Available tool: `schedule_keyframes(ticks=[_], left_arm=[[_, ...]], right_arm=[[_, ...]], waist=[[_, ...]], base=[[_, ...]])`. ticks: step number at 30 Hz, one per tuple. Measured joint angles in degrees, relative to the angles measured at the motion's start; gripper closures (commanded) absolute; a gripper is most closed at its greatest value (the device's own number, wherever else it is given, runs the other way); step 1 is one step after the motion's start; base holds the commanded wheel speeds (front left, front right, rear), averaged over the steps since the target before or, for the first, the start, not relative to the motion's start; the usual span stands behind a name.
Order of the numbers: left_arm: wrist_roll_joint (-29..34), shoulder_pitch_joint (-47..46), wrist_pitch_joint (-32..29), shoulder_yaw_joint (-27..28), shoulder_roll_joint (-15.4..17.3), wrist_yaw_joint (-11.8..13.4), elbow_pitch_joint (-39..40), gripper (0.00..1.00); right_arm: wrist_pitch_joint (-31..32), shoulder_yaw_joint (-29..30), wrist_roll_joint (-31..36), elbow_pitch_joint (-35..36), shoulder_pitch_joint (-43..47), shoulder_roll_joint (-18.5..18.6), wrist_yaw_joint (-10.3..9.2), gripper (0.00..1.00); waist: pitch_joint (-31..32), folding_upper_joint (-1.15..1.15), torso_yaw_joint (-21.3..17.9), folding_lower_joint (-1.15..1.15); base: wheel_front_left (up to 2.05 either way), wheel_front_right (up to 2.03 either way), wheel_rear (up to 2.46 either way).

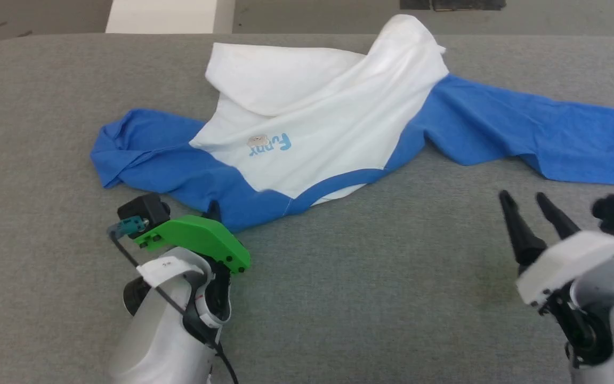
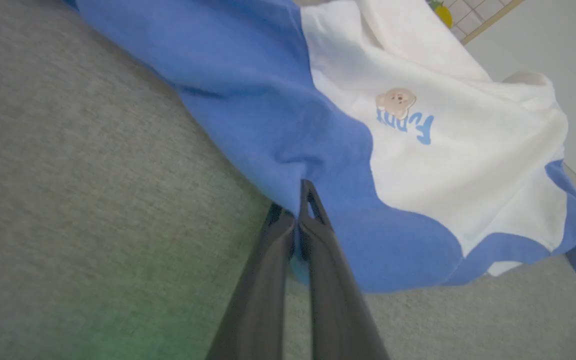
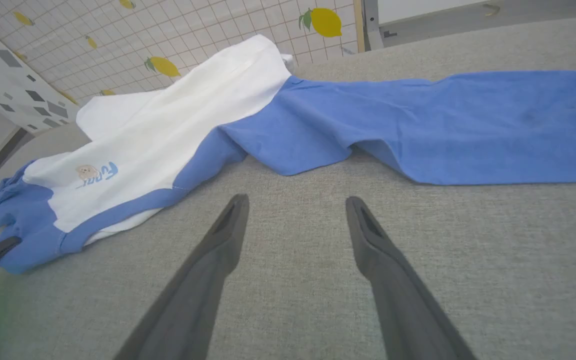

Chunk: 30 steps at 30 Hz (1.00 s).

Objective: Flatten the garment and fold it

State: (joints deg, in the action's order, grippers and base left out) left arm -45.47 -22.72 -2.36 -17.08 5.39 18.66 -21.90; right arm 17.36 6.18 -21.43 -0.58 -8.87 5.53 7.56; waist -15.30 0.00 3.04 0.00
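Now left gripper is pinching the T-shirt by its near blue edge, fingers closed on it, likely for spreading (it is lying crumpled on the grey table); right gripper is hovering nearby, fingers wide, empty.

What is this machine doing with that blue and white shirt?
It is a two-armed robot setting out to flatten and fold the shirt, which lies crumpled on a grey table. Its left gripper has pinched shut on the blue near edge of the shirt. Its right gripper hangs open above the bare table, short of the long blue sleeve. No folding is done yet.
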Motion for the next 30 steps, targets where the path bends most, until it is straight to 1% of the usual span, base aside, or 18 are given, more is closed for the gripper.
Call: schedule_keyframes(ticks=[4,7,9,15,20,24,26,27,28,29,30], left_arm=[[0.3,0.4,2.0,0.3,0.4,0.0,3.8,1.00],[0.7,0.3,2.5,0.3,0.4,0.3,6.0,1.00],[0.8,0.3,2.4,-0.1,0.5,0.6,7.0,1.00],[1.1,-0.5,2.0,-1.4,0.2,0.6,8.2,1.00],[1.1,-1.6,2.8,-1.9,-0.2,0.5,8.1,1.00],[1.1,-1.9,3.5,-2.1,-0.4,0.5,7.9,1.00],[1.1,-2.0,3.8,-2.2,-0.4,0.3,7.8,1.00],[1.1,-2.0,3.8,-2.2,-0.4,0.2,7.6,1.00],[1.1,-2.0,3.9,-2.2,-0.4,0.1,7.5,1.00],[1.1,-2.0,4.1,-2.2,-0.4,0.0,7.3,1.00],[1.1,-2.0,4.3,-2.2,-0.4,0.0,7.2,1.00]], right_arm=[[3.8,-4.2,0.5,-3.1,-5.2,1.1,-0.01,0.00],[6.7,-7.9,3.7,-6.7,-10.6,3.2,0.00,0.00],[8.5,-10.4,7.2,-9.7,-14.2,5.3,0.00,0.00],[13.4,-16.3,11.8,-17.3,-21.5,9.1,0.00,0.00],[12.7,-20.5,13.7,-20.6,-25.5,10.7,0.00,0.00],[10.1,-22.0,14.6,-22.7,-28.0,10.6,0.00,0.00],[9.8,-22.8,14.6,-23.9,-29.0,10.6,-0.01,0.00],[9.8,-22.8,14.2,-24.4,-29.4,10.5,-0.01,0.29],[9.8,-23.0,13.8,-24.9,-29.9,10.5,-0.01,0.91],[9.7,-23.4,13.5,-25.3,-30.1,10.5,-0.01,1.00],[9.8,-23.8,12.8,-25.5,-30.1,10.5,-0.01,1.00]], waist=[[-0.2,0.00,1.8,0.00],[-1.0,0.00,2.9,0.00],[-1.9,0.00,3.6,0.00],[-4.9,0.00,5.4,0.00],[-7.3,0.00,6.4,0.00],[-8.8,0.00,6.9,0.00],[-9.2,0.00,6.9,0.00],[-9.3,0.00,6.9,0.00],[-9.3,0.00,6.8,0.00],[-9.1,0.00,6.7,0.00],[-9.0,0.00,6.6,0.00]], base=[[0.00,0.00,0.00],[0.00,0.00,0.00],[0.00,0.00,0.00],[0.00,0.00,0.00],[0.00,0.00,0.00],[0.00,0.00,0.00],[0.00,0.00,0.00],[0.00,0.00,0.00],[0.00,0.00,0.00],[0.00,0.00,0.00],[0.00,0.00,0.00]])
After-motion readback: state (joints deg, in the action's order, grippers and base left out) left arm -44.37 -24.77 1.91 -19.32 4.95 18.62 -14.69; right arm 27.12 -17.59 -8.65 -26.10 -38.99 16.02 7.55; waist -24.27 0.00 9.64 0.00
